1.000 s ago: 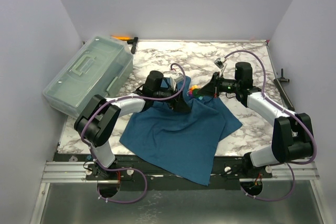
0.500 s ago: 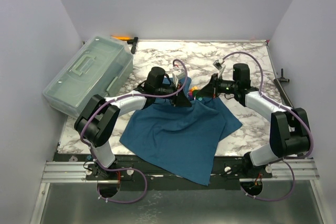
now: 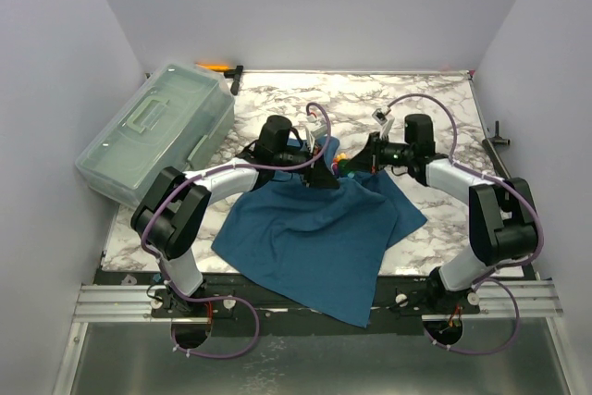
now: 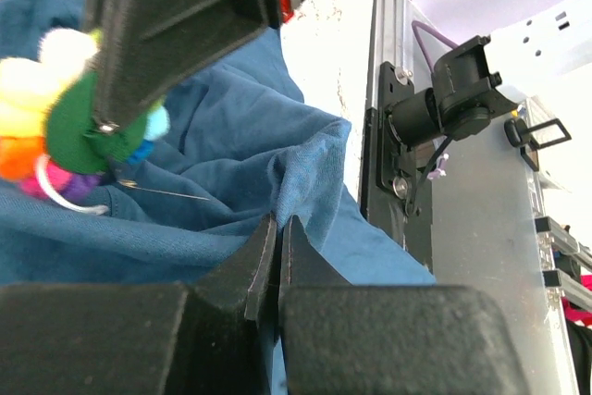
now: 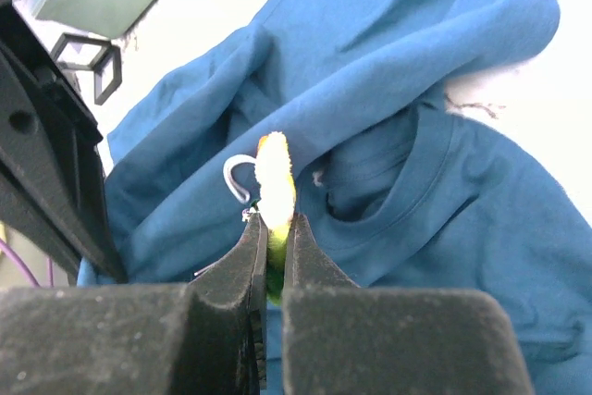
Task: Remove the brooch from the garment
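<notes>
The garment point(image 3: 314, 238), a dark teal T-shirt, lies crumpled over the table's near middle. Its far edge is lifted between both grippers. My left gripper point(image 3: 324, 178) point(image 4: 277, 225) is shut on a fold of the garment point(image 4: 231, 136), just below the brooch. The brooch point(image 3: 342, 162) point(image 4: 65, 127) is a small fuzzy flower of yellow, orange, green and pink with a thin wire pin showing under it. My right gripper point(image 3: 351, 167) point(image 5: 275, 227) is shut on the brooch point(image 5: 275, 178), seen edge-on as a yellow-green strip. The garment's neckline point(image 5: 416, 182) lies behind it.
A clear lidded plastic box point(image 3: 157, 131) stands at the table's left. An orange-handled tool point(image 3: 217, 67) lies at the back behind it. Marble tabletop point(image 3: 370, 99) shows beyond the grippers. A black fitting point(image 3: 499, 136) sticks out past the right edge.
My left gripper has gone from open to shut, pinching the cloth next to the brooch. The right gripper stayed shut on the brooch, and its arm shifted slightly left.
</notes>
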